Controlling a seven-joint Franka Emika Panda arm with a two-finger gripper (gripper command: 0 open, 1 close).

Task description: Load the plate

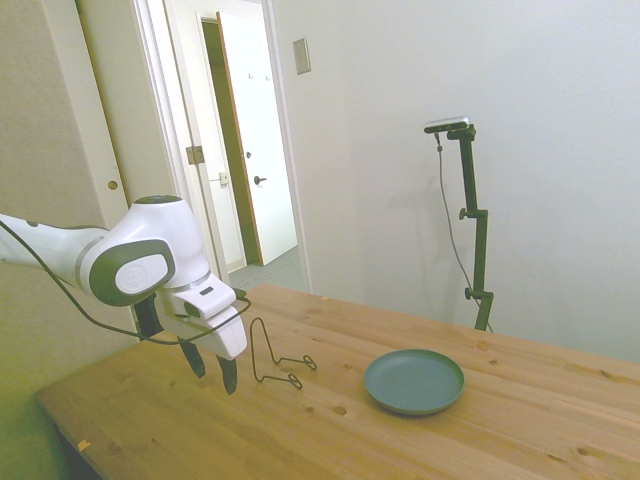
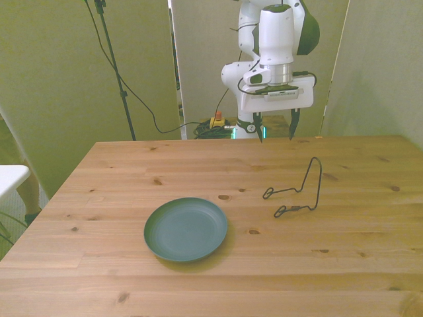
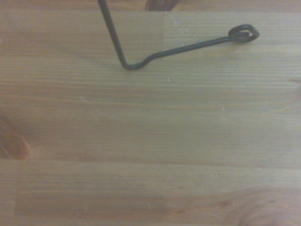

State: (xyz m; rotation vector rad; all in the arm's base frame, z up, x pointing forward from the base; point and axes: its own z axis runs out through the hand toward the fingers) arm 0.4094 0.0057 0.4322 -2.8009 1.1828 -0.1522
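Above the bare wood near the table's far edge, the gripper [image 2: 275, 131] hung with its two dark fingers [image 1: 229, 374] spread apart and pointing down, grasping nothing and clear of the tabletop. Behind them sat the white gripper body, and above that the rounded white wrist joint of the Franka arm [image 2: 276, 33], with a black cable [image 1: 60, 285] looping along it in the side view. From the gripper, in the front view, the thin black wire stand [image 2: 299, 189] stood at about five o'clock, close by but not touched: its tall upright loop rose from two wire feet that ran along the wood and ended in small curled eyes. The wrist view caught only one bent foot of that stand [image 3: 188, 44] with its curled end, lying on the planks. The dark teal plate [image 2: 186, 228] lay flat on the wooden table [image 2: 370, 264] at about seven o'clock from the gripper in the front view, well apart from it and near the wire stand without touching it. Its shallow face was up, with a low raised rim around it. In the side view the plate [image 1: 413, 381] lay at three o'clock from the stand [image 1: 272, 358].
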